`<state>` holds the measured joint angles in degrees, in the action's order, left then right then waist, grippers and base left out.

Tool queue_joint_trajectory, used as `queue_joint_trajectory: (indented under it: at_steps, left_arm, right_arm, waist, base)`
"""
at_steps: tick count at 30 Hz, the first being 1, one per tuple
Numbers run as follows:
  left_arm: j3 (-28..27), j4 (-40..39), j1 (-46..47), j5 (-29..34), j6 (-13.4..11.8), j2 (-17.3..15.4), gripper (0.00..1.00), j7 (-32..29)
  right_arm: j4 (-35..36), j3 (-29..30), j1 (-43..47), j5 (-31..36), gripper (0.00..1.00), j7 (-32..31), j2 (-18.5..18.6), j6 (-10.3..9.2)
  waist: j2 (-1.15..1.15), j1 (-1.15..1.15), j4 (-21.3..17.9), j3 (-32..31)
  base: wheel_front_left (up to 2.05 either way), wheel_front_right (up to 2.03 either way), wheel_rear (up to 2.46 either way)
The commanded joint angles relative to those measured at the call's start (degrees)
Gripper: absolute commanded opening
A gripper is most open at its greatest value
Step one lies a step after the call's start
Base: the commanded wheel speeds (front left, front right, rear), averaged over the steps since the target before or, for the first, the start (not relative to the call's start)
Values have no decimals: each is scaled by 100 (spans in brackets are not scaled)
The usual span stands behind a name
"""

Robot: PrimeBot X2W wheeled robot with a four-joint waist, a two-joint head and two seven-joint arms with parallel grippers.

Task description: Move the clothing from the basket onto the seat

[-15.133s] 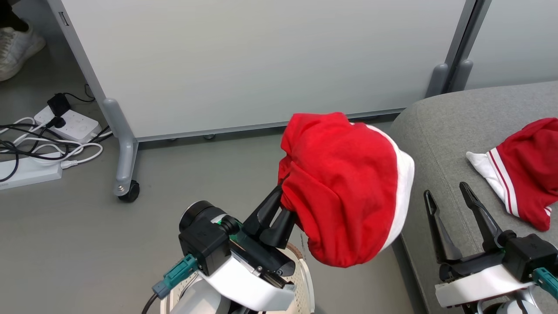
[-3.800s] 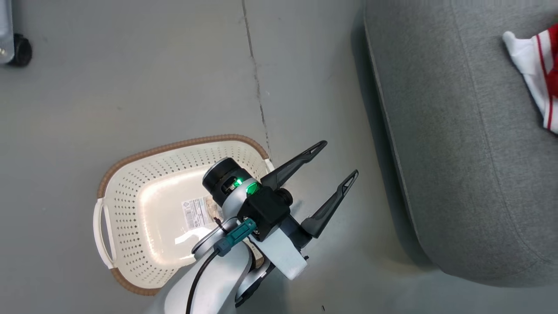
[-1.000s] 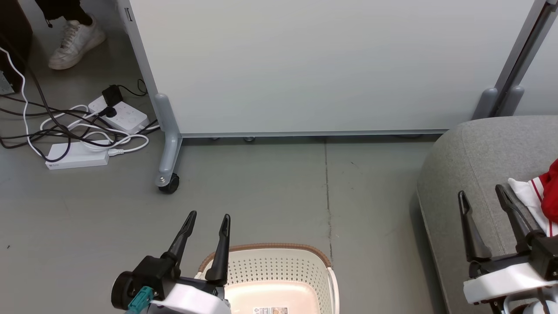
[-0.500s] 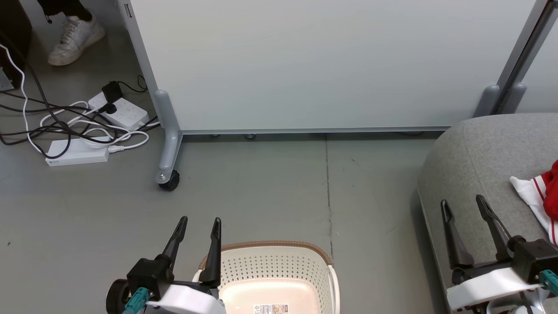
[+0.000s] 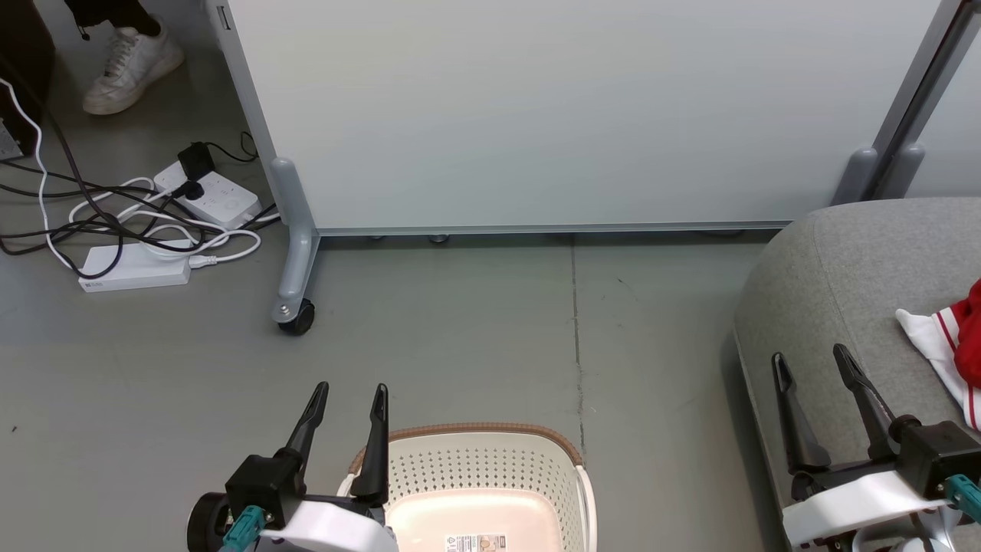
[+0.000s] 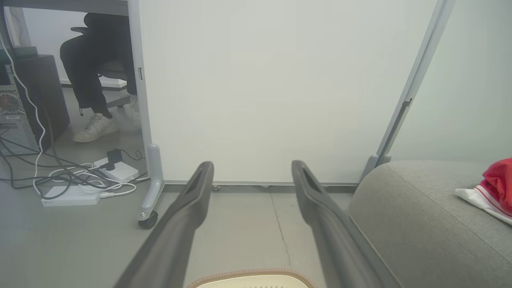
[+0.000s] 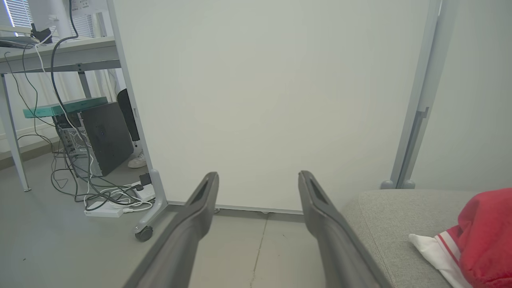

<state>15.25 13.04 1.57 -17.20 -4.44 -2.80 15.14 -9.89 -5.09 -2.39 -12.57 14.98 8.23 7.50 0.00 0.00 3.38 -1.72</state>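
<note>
The cream basket (image 5: 490, 468) with its brown rim sits on the floor at the bottom middle of the head view, with no clothing in the part I see; its rim (image 6: 250, 276) also shows low in the left wrist view. Red clothing (image 5: 958, 353) with white trim lies on the grey seat (image 5: 835, 284) at the right edge, and appears again in the wrist views (image 6: 492, 186) (image 7: 476, 236). My left gripper (image 5: 349, 395) stands open and empty just left of the basket. Over the seat's front edge my right gripper (image 5: 811, 360) is open and empty too.
A white partition panel (image 5: 536, 115) on a castor (image 5: 295, 322) stands behind the bare floor. Power strips and tangled cables (image 5: 138, 230) lie at the far left. A person's white shoe (image 5: 126, 65) rests at the top left, near a dark computer tower (image 7: 106, 136).
Over the last second both arms drew slightly down and left in the view, the right gripper away from the clothing. Much earlier my left gripper carried red clothing; now it is empty.
</note>
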Motion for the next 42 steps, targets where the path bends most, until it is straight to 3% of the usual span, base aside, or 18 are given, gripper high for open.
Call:
queue_joint_trajectory:
  at_steps: [1, 21, 37, 38, 42]
  left_arm:
    - [4, -17, 33, 21, -21, -21, 100, 1]
    - [55, 166, 34, -247, 332, -22, 100, 1]
    - [-44, 255, 62, -586, 464, -22, 100, 1]
    - [-19, 259, 1, -570, 447, 1, 0, -1]
    - [15, 445, -130, -568, 444, 7, 0, -2]
  right_arm:
    - [-6, 15, -25, -12, 100, 15, 28, -1]
    - [80, -12, 22, 32, 100, 15, 64, 0]
    - [67, -84, -51, 34, 100, 15, 47, 0]
    - [56, -89, -4, 8, 0, 0, 19, -1]
    - [-137, -124, 149, -2, 0, -12, -77, -1]
  waist:
    - [0, 0, -9, -1]
    - [0, 0, 3, 44]
    - [0, 0, -9, 85]
    - [0, 0, -9, 85]
    - [0, 0, -9, 87]
  base:
    - [0, 0, 0]
    - [0, 0, 0]
    - [0, 0, 0]
    - [0, 0, 0]
    - [0, 0, 0]
